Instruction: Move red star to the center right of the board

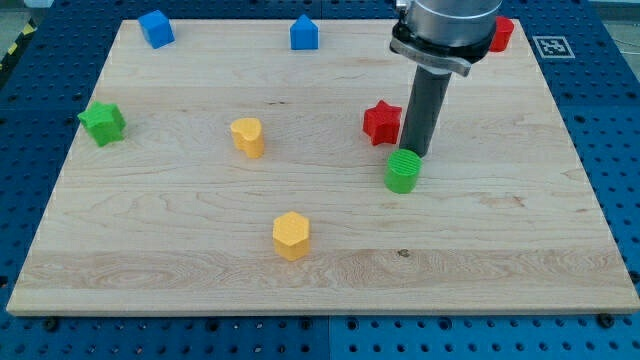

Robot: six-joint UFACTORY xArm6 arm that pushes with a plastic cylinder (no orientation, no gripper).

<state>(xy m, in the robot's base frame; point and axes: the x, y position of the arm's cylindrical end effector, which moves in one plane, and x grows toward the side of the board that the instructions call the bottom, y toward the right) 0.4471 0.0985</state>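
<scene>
Red star (381, 122) sits just left of my tip (419, 153).

A pale wooden board (320, 270) with visible grain lies on a blue perforated table (615, 120) that shows on all sides. At the far right there is a black-and-white marker tag (552, 45); at the far left, a yellow-black striped strip (18, 42). The light is even.
</scene>
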